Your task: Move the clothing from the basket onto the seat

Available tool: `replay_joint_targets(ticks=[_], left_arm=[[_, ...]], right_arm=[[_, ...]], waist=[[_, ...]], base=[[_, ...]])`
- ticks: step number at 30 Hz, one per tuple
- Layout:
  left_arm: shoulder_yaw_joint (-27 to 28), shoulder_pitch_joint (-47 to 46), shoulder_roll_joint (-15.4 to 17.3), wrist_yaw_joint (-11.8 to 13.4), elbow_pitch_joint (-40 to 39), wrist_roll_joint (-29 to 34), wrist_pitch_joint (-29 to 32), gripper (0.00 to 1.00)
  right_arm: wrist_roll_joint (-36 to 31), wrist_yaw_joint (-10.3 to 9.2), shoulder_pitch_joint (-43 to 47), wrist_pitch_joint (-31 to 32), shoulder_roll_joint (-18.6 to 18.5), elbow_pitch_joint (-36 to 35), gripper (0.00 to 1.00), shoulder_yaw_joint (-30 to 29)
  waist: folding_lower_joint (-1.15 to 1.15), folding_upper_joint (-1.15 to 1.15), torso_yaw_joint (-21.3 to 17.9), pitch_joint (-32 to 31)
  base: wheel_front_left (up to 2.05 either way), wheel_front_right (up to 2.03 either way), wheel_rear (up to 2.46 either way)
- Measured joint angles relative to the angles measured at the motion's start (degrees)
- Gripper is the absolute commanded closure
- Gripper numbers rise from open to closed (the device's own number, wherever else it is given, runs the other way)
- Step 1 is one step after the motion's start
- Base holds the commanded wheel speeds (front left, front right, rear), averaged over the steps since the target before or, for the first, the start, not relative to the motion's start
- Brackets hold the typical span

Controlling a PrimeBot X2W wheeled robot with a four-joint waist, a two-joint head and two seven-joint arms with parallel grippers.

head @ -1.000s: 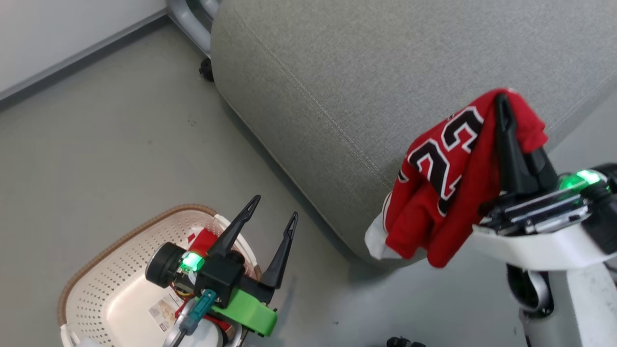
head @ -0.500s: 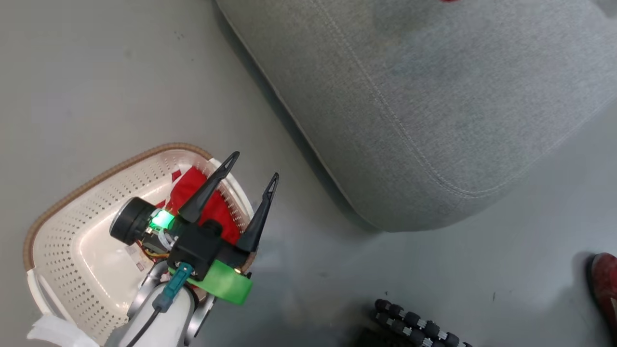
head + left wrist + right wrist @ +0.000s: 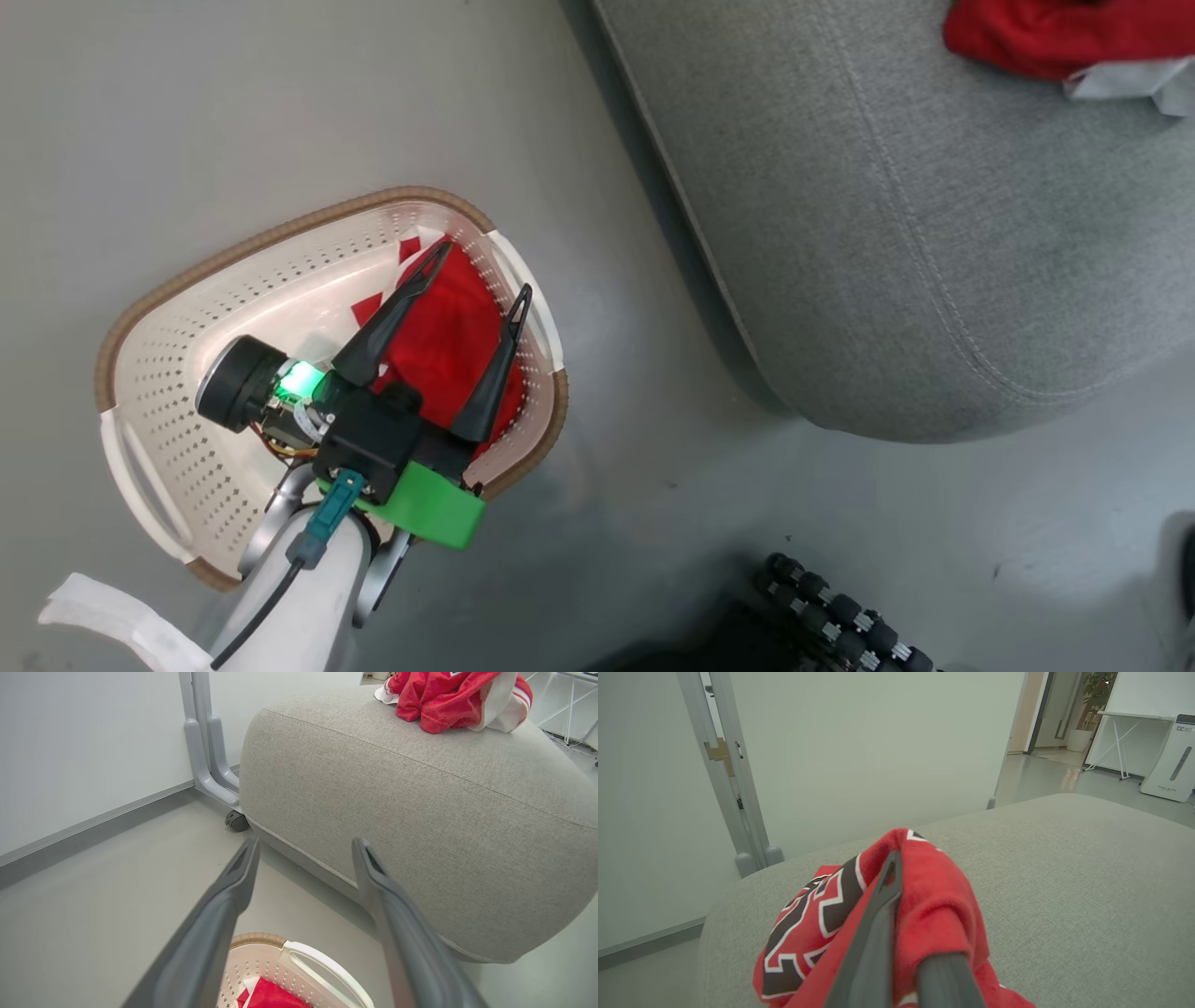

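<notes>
The cream perforated basket (image 3: pixel 187 373) stands on the floor at the left. A plain red garment (image 3: pixel 448 336) lies in its right end. My left gripper (image 3: pixel 482 272) hovers well above the basket, open, with nothing gripped. In the left wrist view the left gripper (image 3: pixel 306 843) points toward the grey seat (image 3: pixel 420 812), with the basket (image 3: pixel 299 956) below. My right gripper (image 3: pixel 901 868) is shut on the red jersey (image 3: pixel 817 919), which bunches on top of the seat (image 3: pixel 1064 882). The jersey (image 3: pixel 1036 37) also appears at the head view's top right.
A grey metal frame leg with a castor (image 3: pixel 210 760) stands by the wall behind the seat. A dark ribbed part (image 3: pixel 840 616) lies on the floor at the bottom of the head view. Bare floor separates the basket from the seat (image 3: pixel 934 233).
The head camera has swung, shifting the whole picture. The right gripper carried the jersey from above the seat's near edge down onto its top. The left gripper now sits lower over the red garment.
</notes>
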Motion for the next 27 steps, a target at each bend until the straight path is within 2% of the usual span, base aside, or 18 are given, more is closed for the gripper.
replay_joint_targets(ticks=[1, 3, 4, 8, 19, 27], left_arm=[[0.0, 0.0, -0.1, 0.0, 0.1, -0.1, 0.0, 0.0], [0.0, 0.0, -0.5, 0.0, 0.5, -0.4, 0.0, 0.0], [-0.1, 0.0, -0.9, 0.0, 0.6, -0.6, 0.0, 0.0], [-0.8, 0.1, -2.5, 0.0, 1.3, -1.3, 0.0, 0.0], [0.4, 4.8, -7.3, 0.7, 3.1, -3.6, 0.0, 0.0], [2.5, 9.4, -9.2, 1.3, 4.0, -4.8, 0.0, 0.0]], right_arm=[[-0.4, 0.0, 1.0, 0.0, 0.7, 1.0, 1.0, -1.0], [-1.2, 0.0, 3.0, 0.0, 1.8, 2.8, 0.62, -2.7], [-2.0, 0.0, 4.2, 0.0, 2.3, 3.3, 0.02, -3.5], [-4.9, 0.0, 9.6, 0.0, 3.6, 2.8, 0.0, -6.7], [-10.8, 0.0, 30.9, 0.0, 8.4, -3.1, 0.0, -7.8], [-11.2, 0.0, 38.7, 0.0, 10.9, -8.4, 0.0, 4.0]], waist=[[0.0, 0.0, 0.4, 0.0], [0.0, 0.0, 1.0, -0.3], [0.0, 0.0, 1.2, -0.7], [0.0, 0.0, 1.8, -2.8], [-0.01, 0.0, 4.0, -12.2], [-0.01, 0.0, 8.2, -19.0]], base=[[0.0, 0.0, 0.0], [0.0, 0.0, 0.0], [0.0, 0.0, 0.0], [0.0, 0.0, 0.0], [0.0, 0.0, 0.0], [0.0, 0.0, 0.0]])
